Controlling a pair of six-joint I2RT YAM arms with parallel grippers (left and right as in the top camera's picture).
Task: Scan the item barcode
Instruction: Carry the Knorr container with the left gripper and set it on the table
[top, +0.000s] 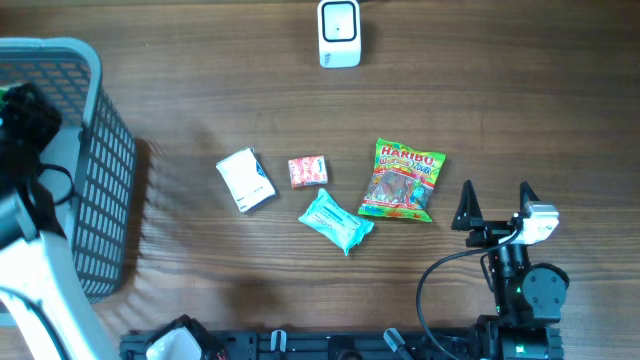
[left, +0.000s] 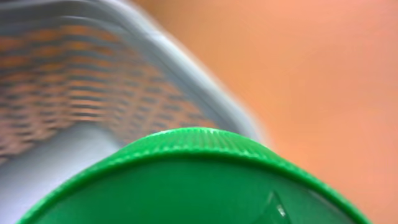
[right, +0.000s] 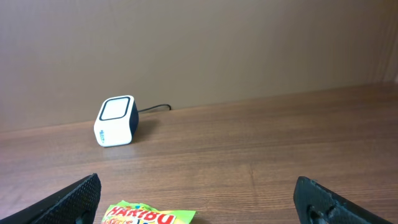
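Green cap (left: 186, 180): close up against the left gripper (top: 22, 105), filling its view; basket (top: 105, 150) wall just beyond.
Left grip: over the basket; can't tell if it pinches the cap.
Right gripper (top: 496, 195): fingers spread wide, nothing between; Haribo bag (top: 402, 180) just beside, scanner (top: 339, 33) well ahead.

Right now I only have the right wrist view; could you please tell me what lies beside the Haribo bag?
Observer: A teal packet lies close beside the Haribo bag, on the left arm's side.
Operator: Thanks. Anything beyond it?
Observer: A small red packet and a white box, further that way.
Operator: Where is the left arm?
Observer: The left arm is over the grey basket on the far left.
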